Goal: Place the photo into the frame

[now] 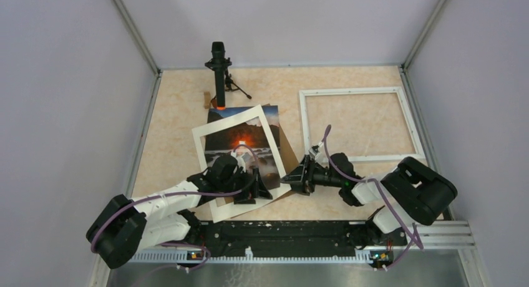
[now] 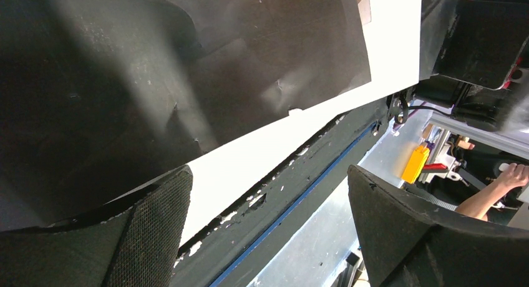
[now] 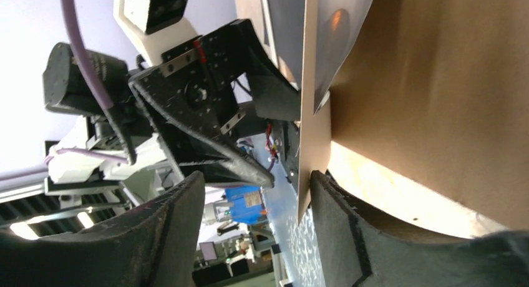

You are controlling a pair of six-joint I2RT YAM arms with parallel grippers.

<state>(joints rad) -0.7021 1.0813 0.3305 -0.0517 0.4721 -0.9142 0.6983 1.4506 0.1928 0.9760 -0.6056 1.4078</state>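
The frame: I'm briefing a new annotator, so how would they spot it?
On the beige table, look far right, beyond the right gripper. The frame lies flat there: an empty white outline with table showing through, unlike the white-bordered photo at centre.

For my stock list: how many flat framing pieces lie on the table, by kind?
Thin white rectangular picture frame: 1
Dark seascape paper photo: 1
Wide white rectangular mat border: 1
Plain brown cardboard sheet: 1
Total: 4

White frame, dark orange-glowing photo
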